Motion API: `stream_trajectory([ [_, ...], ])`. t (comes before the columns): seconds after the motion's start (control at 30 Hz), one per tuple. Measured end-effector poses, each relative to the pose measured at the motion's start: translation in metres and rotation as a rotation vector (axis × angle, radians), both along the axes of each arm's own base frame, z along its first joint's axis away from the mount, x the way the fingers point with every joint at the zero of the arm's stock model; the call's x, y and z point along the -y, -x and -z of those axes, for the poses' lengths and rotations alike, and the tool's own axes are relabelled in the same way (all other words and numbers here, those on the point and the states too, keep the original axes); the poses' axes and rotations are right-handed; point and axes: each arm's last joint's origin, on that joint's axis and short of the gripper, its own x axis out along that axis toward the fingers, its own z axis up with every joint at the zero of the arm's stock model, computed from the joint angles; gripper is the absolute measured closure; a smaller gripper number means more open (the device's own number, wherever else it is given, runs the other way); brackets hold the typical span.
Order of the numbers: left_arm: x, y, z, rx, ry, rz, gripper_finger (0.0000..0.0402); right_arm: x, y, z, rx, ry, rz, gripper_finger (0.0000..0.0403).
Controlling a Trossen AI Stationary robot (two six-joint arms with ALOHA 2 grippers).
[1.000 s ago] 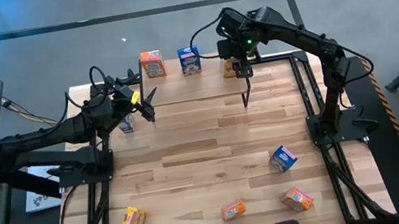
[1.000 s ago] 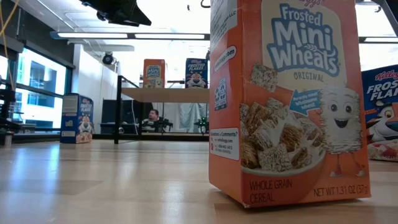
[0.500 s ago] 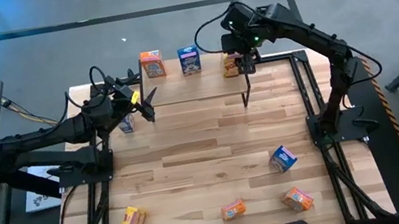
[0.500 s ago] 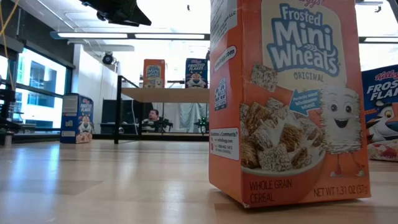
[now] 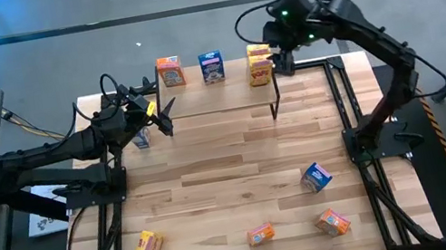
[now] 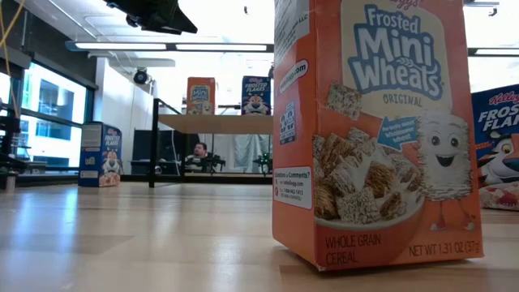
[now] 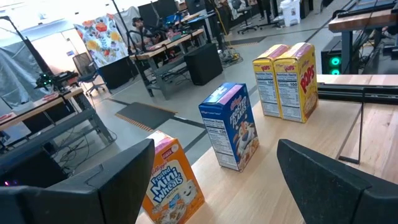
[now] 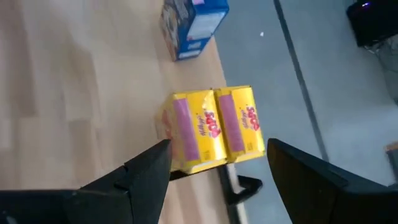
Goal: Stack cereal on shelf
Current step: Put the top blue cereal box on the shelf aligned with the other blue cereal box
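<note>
High view: two yellow cereal boxes [image 5: 260, 63] stand side by side at the right end of the shelf [image 5: 217, 91], beside a blue box [image 5: 212, 66] and an orange box [image 5: 170, 71]. Right claw [image 5: 283, 57] hangs above them, released; left claw [image 5: 164, 115] waits spread near the shelf's left end.

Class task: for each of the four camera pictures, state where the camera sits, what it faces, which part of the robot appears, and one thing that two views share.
High view: overhead, facing down; both arms, wooden shelf.
Low view: tabletop height, facing across; orange Mini Wheats box fills it, left gripper's fingers at top left.
Left wrist view: behind the open left gripper, facing the shelf boxes.
Right wrist view: above the open right gripper, looking down.
Shared: both wrist views show the two yellow Pops boxes.
</note>
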Motion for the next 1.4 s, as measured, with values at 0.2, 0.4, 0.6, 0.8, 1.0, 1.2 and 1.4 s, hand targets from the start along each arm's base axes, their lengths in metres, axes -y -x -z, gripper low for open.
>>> stream_trajectory([
  [0.2,0.000,0.000,0.000,0.000,0.000,0.000,0.0071,-0.020,0.021,-0.019,0.145,-0.110,-0.064,0.0145],
  [0.4,0.000,0.000,0.000,0.000,0.000,0.000,0.0071,-0.038,0.038,-0.028,0.179,-0.140,-0.032,0.0145],
  [0.6,0.000,0.000,-0.001,-0.040,-0.053,0.013,0.0071,-0.060,0.046,-0.033,0.162,-0.135,-0.011,0.0145],
  [0.8,-0.001,0.000,-0.005,-0.033,-0.090,0.006,0.0071,-0.073,0.050,-0.037,0.155,-0.060,0.019,0.0145],
  [1.0,0.000,0.002,-0.009,-0.029,-0.120,-0.014,0.0071,-0.078,0.055,-0.041,0.172,-0.041,0.051,0.0145],
  [1.2,0.002,0.001,-0.004,0.024,-0.019,0.016,0.0071,-0.080,0.058,-0.041,0.163,-0.028,0.062,0.0145],
  [1.4,0.009,-0.003,0.000,-0.008,0.014,0.234,0.0071,-0.081,0.061,-0.038,0.132,-0.056,0.083,0.0145],
])
